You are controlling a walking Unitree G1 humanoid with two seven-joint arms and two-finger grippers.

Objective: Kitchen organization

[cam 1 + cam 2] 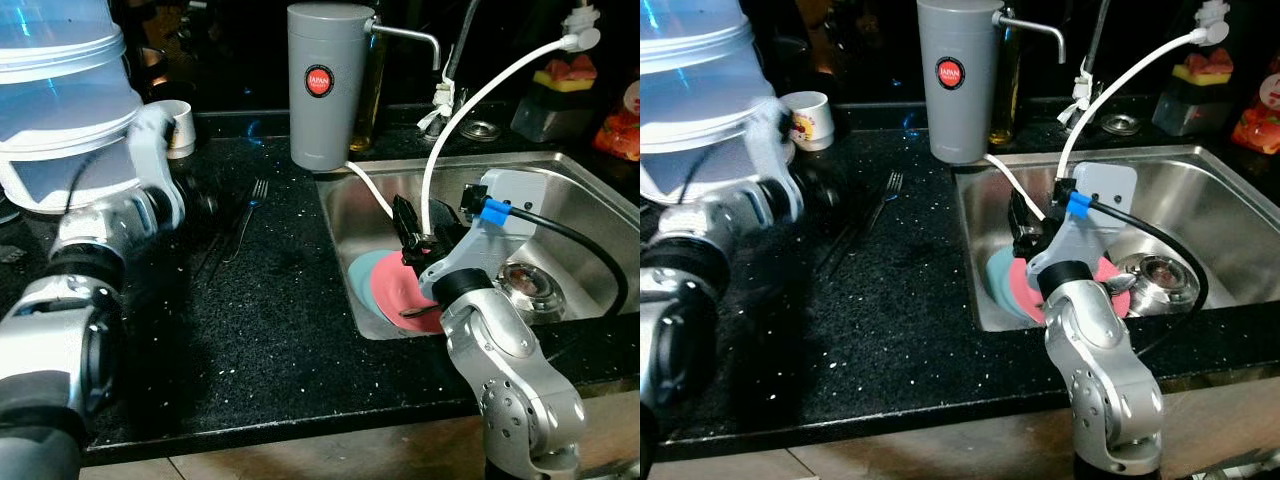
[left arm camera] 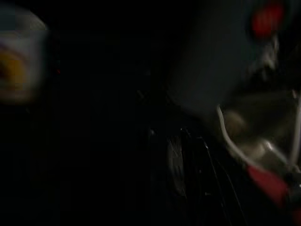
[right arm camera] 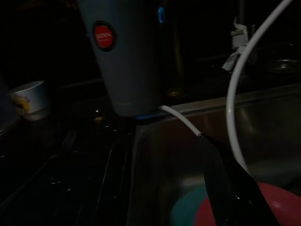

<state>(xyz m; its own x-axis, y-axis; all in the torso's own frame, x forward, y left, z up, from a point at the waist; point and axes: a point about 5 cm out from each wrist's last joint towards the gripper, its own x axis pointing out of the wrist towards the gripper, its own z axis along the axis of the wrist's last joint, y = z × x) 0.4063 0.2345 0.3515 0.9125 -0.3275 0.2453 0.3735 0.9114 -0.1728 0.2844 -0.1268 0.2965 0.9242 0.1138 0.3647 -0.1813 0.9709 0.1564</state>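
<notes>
Black speckled counter (image 1: 270,330), steel sink (image 1: 560,165) to its right.
Left to right: left gripper (image 1: 205,207) low over the counter near a dark metal fork (image 1: 243,220), blurred, finger spread not discernible; small white printed cup (image 1: 806,119) behind; tall grey cylindrical canister with red label (image 1: 320,85) at sink edge; right gripper (image 1: 412,233) over sink above a pink plate (image 1: 410,295) stacked on a teal plate (image 1: 368,275), closure likewise unclear.

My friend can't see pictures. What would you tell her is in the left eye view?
The robot's right gripper is held over a steel sink, well above a pink plate lying on a teal plate. A tall grey canister stands at the sink's edge on the black counter, where a fork lies. The left arm reaches over the counter beside a big white container.
</notes>
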